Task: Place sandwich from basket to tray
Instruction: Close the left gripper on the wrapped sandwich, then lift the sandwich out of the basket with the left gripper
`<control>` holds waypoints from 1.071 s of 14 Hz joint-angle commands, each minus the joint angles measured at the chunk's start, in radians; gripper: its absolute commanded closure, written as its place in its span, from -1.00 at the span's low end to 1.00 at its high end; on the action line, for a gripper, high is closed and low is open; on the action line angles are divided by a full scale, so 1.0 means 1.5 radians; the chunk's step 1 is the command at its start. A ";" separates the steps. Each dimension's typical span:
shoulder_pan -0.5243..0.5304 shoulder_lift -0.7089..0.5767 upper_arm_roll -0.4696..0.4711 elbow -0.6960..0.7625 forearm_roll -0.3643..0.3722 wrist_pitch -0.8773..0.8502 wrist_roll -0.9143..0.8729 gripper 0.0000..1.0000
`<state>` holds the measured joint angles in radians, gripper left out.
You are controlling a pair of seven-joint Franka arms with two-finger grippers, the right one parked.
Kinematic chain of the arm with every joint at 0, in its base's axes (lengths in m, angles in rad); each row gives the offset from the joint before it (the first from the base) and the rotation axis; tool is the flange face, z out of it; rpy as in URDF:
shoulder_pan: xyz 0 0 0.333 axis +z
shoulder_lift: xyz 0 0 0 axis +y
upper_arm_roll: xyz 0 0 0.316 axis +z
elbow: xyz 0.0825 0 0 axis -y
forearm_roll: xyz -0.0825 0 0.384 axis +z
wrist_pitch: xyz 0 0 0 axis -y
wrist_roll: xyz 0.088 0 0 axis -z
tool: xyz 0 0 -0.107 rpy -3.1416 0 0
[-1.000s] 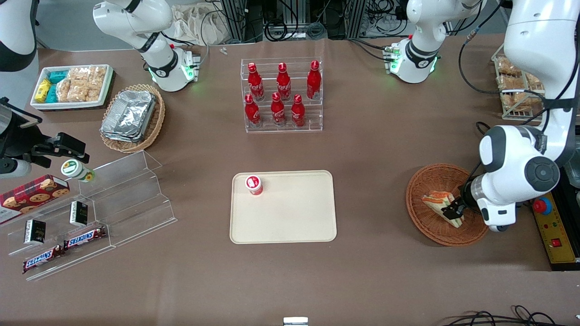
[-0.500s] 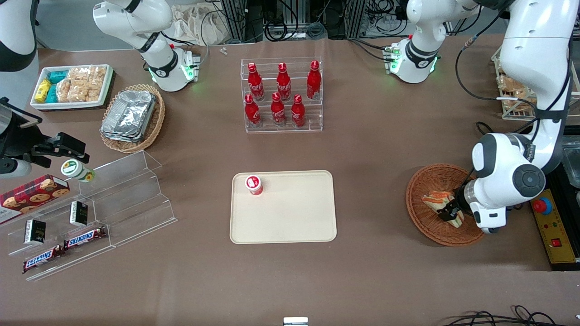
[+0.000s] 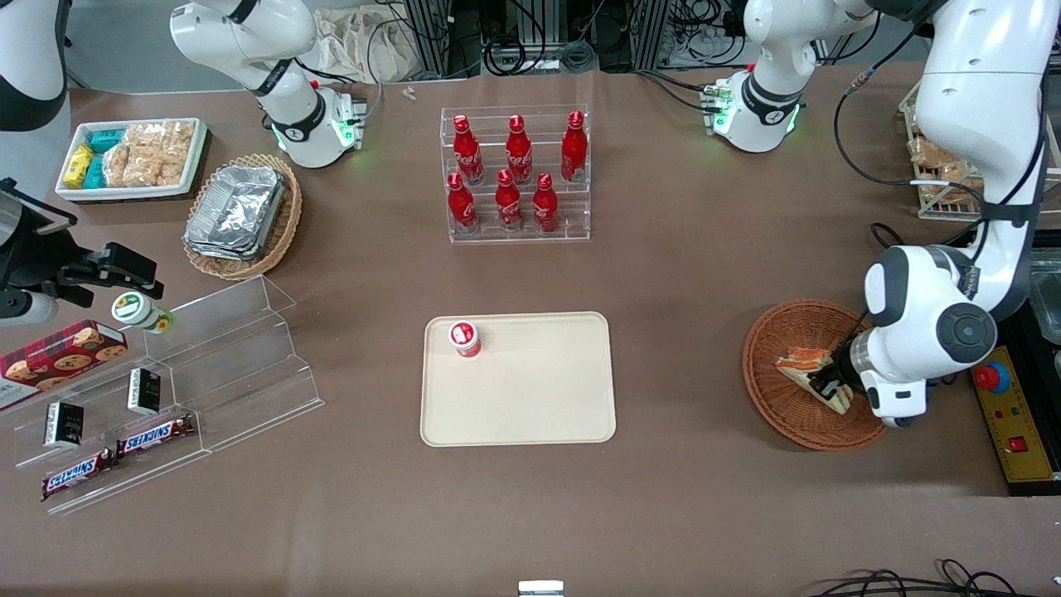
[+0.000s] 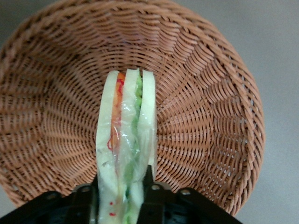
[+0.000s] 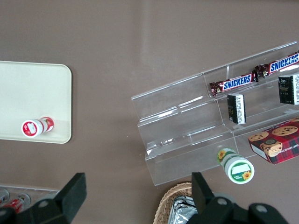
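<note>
One sandwich (image 4: 126, 149) sits clamped in the gripper (image 4: 122, 186) over one basket (image 4: 210, 116).

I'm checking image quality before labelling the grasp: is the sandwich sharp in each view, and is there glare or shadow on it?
Left wrist view: the sandwich is fairly sharp, its clear wrap catching soft glare between the gripper fingers; the basket weave stays crisp. Front view: sandwich small, partly hidden by the arm, lighting even with faint shadows. Right wrist view: sandwich absent.

SNICKERS readable on two bar wrappers (image 5: 232, 84) (image 5: 282, 63) on clear stepped shelf (image 5: 187, 135).
</note>
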<state>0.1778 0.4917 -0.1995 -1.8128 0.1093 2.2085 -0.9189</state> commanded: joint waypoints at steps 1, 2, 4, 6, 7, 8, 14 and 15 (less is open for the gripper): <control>0.000 -0.054 -0.006 0.019 0.004 -0.078 -0.019 1.00; -0.003 -0.073 -0.007 0.029 0.003 -0.110 -0.018 1.00; -0.006 -0.108 -0.034 0.077 -0.001 -0.209 -0.012 1.00; -0.007 -0.113 -0.065 0.167 -0.021 -0.346 -0.005 1.00; -0.007 -0.113 -0.090 0.206 -0.024 -0.394 0.005 1.00; -0.006 -0.113 -0.111 0.233 -0.033 -0.427 0.014 1.00; -0.009 -0.121 -0.215 0.243 -0.033 -0.438 0.064 1.00; -0.011 -0.114 -0.232 0.245 -0.032 -0.435 0.086 1.00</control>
<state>0.1613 0.2997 -0.5053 -1.4723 0.0602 1.5646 -0.8426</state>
